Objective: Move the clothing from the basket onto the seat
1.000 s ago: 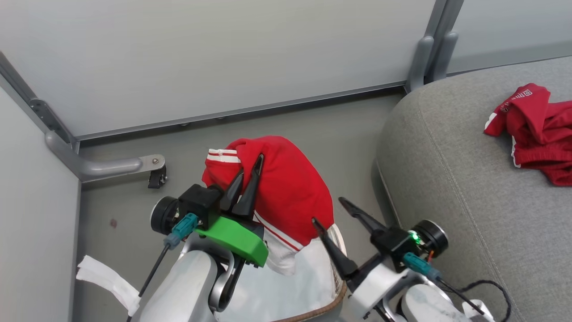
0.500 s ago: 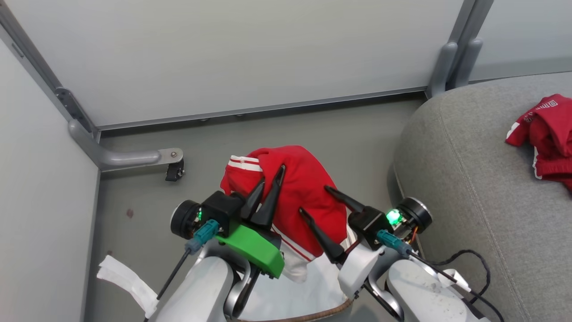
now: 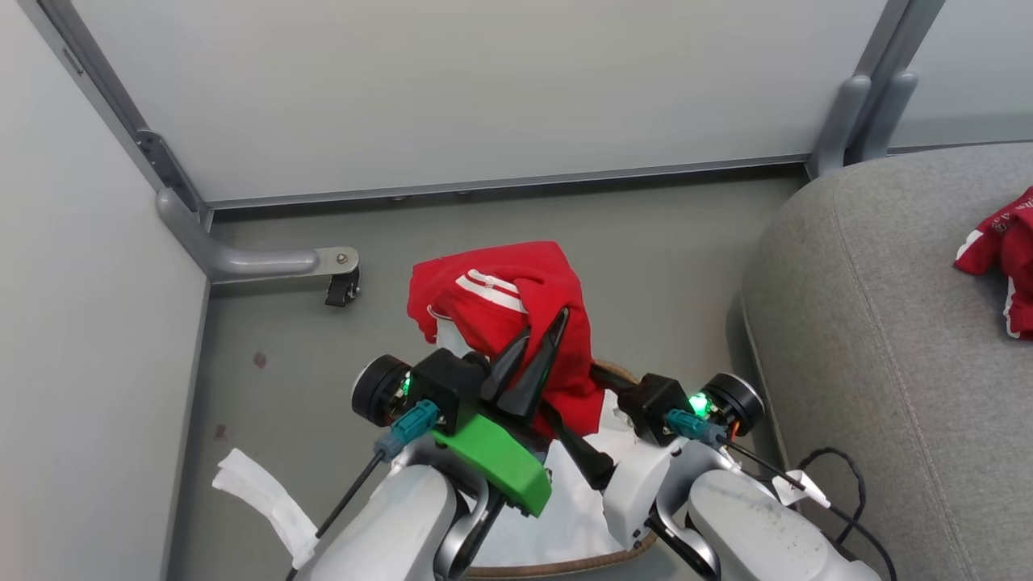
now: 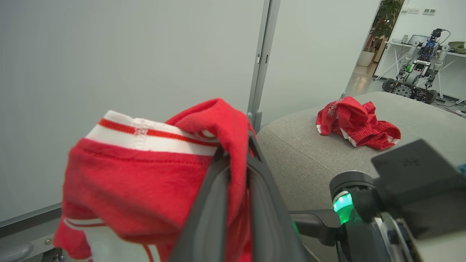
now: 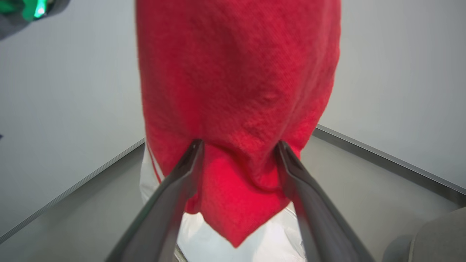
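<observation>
Left pincer [image 3: 542, 327] clamped on a red garment [image 3: 500, 290] hanging lengthwise downward, striped band uppermost, above the basket [image 3: 581, 562]; right pincer [image 5: 238, 145] spread wide astride its lower corner; another garment [image 3: 1005, 258] lies on the seat [image 3: 871, 339]

Basket [image 3: 565, 563]: you are seeing its white lining and parts of the brown rim; the arms [image 3: 387, 524] and the garment are covering the rest.
Second garment [image 3: 1001, 254]: the head view's right edge is cutting it off.
Lettering [image 4: 332, 110]: it is showing too small for you to read.
Garment [image 5: 236, 72]: the right wrist view's top edge is cropping it.
Right gripper [image 5: 239, 145]: in the head view, the garment is hiding its fingertips from you.
</observation>
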Available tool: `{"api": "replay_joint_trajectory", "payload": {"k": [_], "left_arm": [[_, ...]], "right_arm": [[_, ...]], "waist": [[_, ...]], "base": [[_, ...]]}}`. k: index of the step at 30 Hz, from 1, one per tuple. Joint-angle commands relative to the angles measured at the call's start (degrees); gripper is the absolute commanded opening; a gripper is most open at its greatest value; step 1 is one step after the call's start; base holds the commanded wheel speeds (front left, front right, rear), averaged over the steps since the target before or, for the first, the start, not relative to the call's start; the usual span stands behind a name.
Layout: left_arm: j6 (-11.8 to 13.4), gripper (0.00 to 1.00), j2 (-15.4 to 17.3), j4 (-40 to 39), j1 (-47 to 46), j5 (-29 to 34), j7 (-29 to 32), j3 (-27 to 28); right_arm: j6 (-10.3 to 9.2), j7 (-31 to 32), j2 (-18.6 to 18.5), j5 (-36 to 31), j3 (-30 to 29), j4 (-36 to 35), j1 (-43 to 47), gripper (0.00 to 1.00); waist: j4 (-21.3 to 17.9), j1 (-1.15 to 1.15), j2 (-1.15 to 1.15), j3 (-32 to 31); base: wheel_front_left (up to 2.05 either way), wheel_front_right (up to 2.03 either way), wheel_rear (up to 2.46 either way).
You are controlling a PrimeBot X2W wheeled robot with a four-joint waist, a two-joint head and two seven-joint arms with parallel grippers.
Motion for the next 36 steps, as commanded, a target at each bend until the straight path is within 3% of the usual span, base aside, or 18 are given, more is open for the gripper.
{"api": "replay_joint_trajectory", "payload": {"k": [1, 4, 5, 6, 7, 23, 24, 25, 31, 36], "left_arm": [[-0.23, 0.0, -0.02, -0.27, -1.14, -0.32, -0.22, -0.46], [-0.26, 0.0, -0.02, -0.41, -1.41, -0.78, -0.22, -1.37], [-0.26, 0.0, -0.02, -0.45, -1.51, -1.0, -0.22, -1.66], [-0.27, 0.0, -0.02, -0.46, -1.6, -1.11, -0.22, -1.9], [-0.27, 0.0, -0.03, -0.45, -1.7, -1.22, -0.22, -2.15], [0.02, 0.0, -0.01, 0.13, -1.45, -0.36, -0.21, 0.21], [0.14, 0.34, -0.01, 0.17, -1.31, -0.19, -0.21, 0.52], [0.47, 1.0, 0.0, 0.24, -1.22, 0.04, -0.21, 0.92], [1.41, 1.0, 0.32, 1.44, 0.38, 1.53, -0.19, 4.42], [1.54, 1.0, 1.24, 2.25, 1.77, 3.56, -0.14, 7.94]], "right_arm": [[-0.06, -0.26, -0.21, 0.72, 0.21, 0.72, -0.54, 1.0], [-0.06, -0.26, -0.2, 1.62, 1.13, 1.92, -1.11, 1.0], [-0.06, -0.26, -0.21, 2.04, 1.51, 2.25, -1.35, 0.53], [-0.06, -0.26, -0.19, 2.22, 1.88, 2.51, -1.53, 0.35], [-0.06, -0.26, -0.19, 2.62, 2.11, 2.49, -1.69, 0.0], [-0.06, -0.26, -0.21, 2.67, -2.32, -1.21, 0.65, 0.0], [-0.06, -0.26, -0.2, 2.47, -2.65, -1.71, 0.82, 0.0], [-0.06, -0.26, -0.2, 2.3, -3.04, -2.28, 0.94, 0.0], [-0.06, -0.26, -0.19, 1.74, -5.67, -7.45, 2.88, 0.0], [-0.06, -0.27, -0.22, 0.99, -8.78, -11.93, 5.09, 0.0]], "waist": [[0.5, 0.0, 0.0, 0.32], [0.97, 0.0, 0.0, 0.51], [1.14, 0.0, 0.0, 0.62], [1.26, 0.0, 0.0, 0.7], [1.4, 0.0, 0.0, 0.76], [0.83, 0.0, 0.0, 1.57], [0.7, 0.0, 0.0, 1.63], [0.57, 0.0, 0.0, 1.68], [-2.11, 0.0, 0.0, 2.03], [-6.89, 0.0, 0.0, 2.74]], "base": [[0.0, 0.0, 0.0], [0.0, 0.0, 0.0], [0.0, 0.0, 0.0], [0.0, 0.0, 0.0], [0.0, 0.0, 0.0], [0.0, 0.0, 0.0], [0.0, 0.0, 0.0], [0.0, 0.0, 0.0], [0.0, 0.0, 0.0], [0.0, 0.0, 0.0]]}}
